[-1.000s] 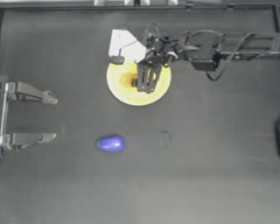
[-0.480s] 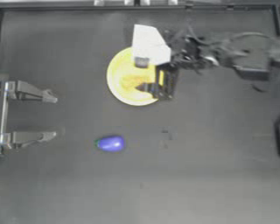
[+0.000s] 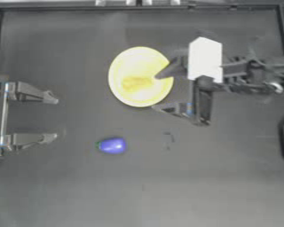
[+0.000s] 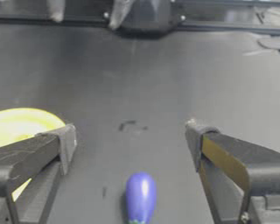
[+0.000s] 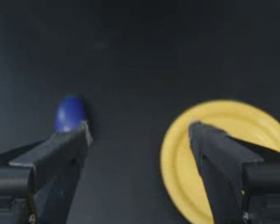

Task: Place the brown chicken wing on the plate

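Brown chicken wing (image 3: 136, 83) — a small lumpy orange-tan toy piece — lies on the large round pale yellow plate (image 3: 124, 66), a little toward the plate's left half in the top view, with nothing touching it. Only the top view shows the wing; in the right wrist view the plate (image 5: 183, 153) is partly hidden behind one dark jaw and the wing cannot be made out, and in the left wrist view only an edge of the plate (image 4: 14, 124) shows, with no wing visible.

The right gripper (image 3: 163, 90) sits just beside the plate's right edge, its jaws spread wide and holding nothing; one fingertip overlaps the rim, the other lies just off the plate's lower right.

The left gripper (image 3: 51, 118) is parked at the table's left side, jaws wide apart and empty, well away from the plate.

A small rounded blue object (image 3: 112, 145) rests on the dark table (image 3: 227, 186) below the plate, apart from it — the left wrist view shows it (image 4: 140, 197) between that arm's jaws but farther out, untouched.

No writing or label can be read.
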`<action>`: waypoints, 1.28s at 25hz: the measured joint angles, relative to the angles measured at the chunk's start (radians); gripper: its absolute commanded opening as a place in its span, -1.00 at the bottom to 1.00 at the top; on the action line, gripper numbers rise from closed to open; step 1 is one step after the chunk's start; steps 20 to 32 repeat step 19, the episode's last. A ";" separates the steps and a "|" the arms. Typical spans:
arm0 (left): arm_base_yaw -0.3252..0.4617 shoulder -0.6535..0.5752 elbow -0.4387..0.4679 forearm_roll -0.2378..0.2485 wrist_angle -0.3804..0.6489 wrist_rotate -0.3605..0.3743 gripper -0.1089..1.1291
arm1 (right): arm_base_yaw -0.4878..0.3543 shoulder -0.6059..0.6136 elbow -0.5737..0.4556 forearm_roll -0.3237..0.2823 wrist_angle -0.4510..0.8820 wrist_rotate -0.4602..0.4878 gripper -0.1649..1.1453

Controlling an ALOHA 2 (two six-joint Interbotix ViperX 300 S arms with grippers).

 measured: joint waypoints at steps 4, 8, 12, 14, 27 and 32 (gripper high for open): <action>-0.002 0.000 0.000 0.000 0.002 0.000 0.84 | 0.049 -0.061 0.075 0.020 -0.080 0.000 0.74; -0.006 0.000 0.000 0.000 0.002 0.002 0.84 | 0.091 -0.107 0.129 0.025 -0.156 0.000 0.74; -0.009 -0.002 0.000 0.000 0.002 0.003 0.84 | 0.130 -0.144 0.179 0.025 -0.242 0.000 0.74; -0.011 0.000 0.002 0.002 0.003 0.003 0.84 | 0.147 -0.158 0.201 0.025 -0.268 0.002 0.74; -0.018 0.000 0.000 0.003 0.014 0.003 0.84 | 0.181 -0.163 0.233 0.026 -0.325 0.009 0.74; -0.018 0.000 0.000 0.003 0.014 0.003 0.84 | 0.181 -0.163 0.233 0.026 -0.325 0.009 0.74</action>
